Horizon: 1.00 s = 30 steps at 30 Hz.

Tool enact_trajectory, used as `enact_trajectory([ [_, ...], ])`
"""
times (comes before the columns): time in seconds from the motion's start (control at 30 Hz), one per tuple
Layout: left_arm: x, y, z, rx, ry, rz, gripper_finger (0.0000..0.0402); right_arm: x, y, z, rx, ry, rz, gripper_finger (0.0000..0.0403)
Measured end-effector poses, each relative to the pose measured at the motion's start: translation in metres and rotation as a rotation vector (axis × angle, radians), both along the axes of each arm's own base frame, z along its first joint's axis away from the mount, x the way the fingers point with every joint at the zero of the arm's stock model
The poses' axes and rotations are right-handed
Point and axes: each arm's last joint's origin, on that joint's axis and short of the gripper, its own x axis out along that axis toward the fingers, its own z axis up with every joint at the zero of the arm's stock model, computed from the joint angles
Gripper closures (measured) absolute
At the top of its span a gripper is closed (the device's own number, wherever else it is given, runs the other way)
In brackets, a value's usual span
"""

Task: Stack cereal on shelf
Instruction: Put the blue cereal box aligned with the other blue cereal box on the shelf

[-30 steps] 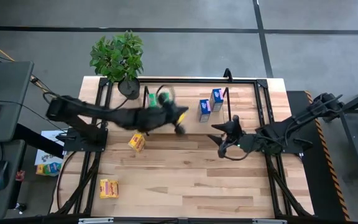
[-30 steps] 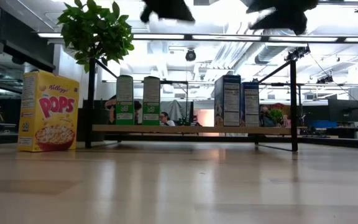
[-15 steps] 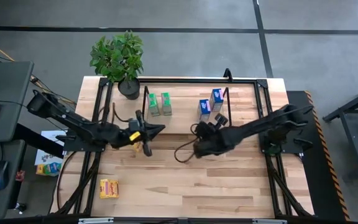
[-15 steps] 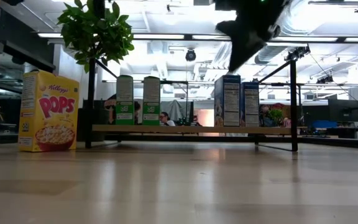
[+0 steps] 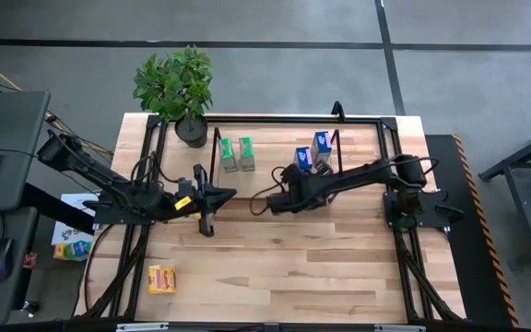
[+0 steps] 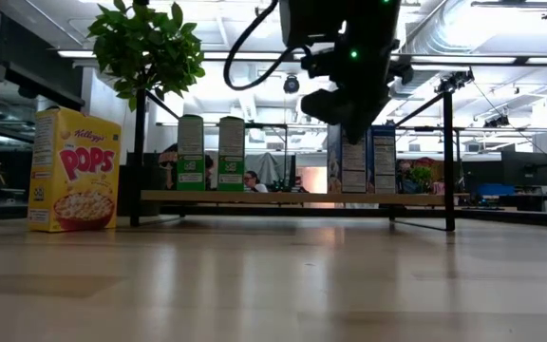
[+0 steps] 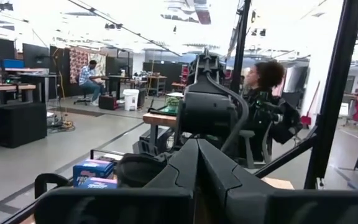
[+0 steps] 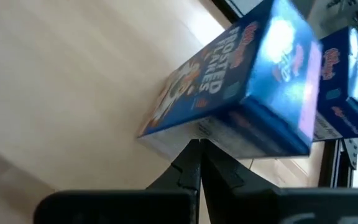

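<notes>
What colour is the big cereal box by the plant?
Yellow cardboard cereal box, red lettering; the low view shows it best.

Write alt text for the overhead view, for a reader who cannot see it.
Two dark robot arms reach over a light wooden table: the right gripper shut just in front of a low black-rod shelf holding two green and two blue cereal boxes, the left gripper shut mid-table. One yellow cereal box lies near the front left; a potted plant stands at the back.

We see a worktop (image 5: 275, 258) of pale, smooth wood planks, a shelf (image 6: 292, 198) of thin matt black metal rods, and glossy printed cardboard cereal boxes (image 8: 241, 81).
</notes>
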Motion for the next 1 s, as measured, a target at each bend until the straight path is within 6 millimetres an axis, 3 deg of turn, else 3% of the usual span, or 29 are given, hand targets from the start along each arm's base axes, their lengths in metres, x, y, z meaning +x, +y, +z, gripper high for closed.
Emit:
enact_trajectory([
  [1.0,0.0,-0.001,0.0,-0.001,0.0,-0.001,0.0401,0.006,-0.056,0.0,-0.008,-0.023,-0.102,0.0403],
])
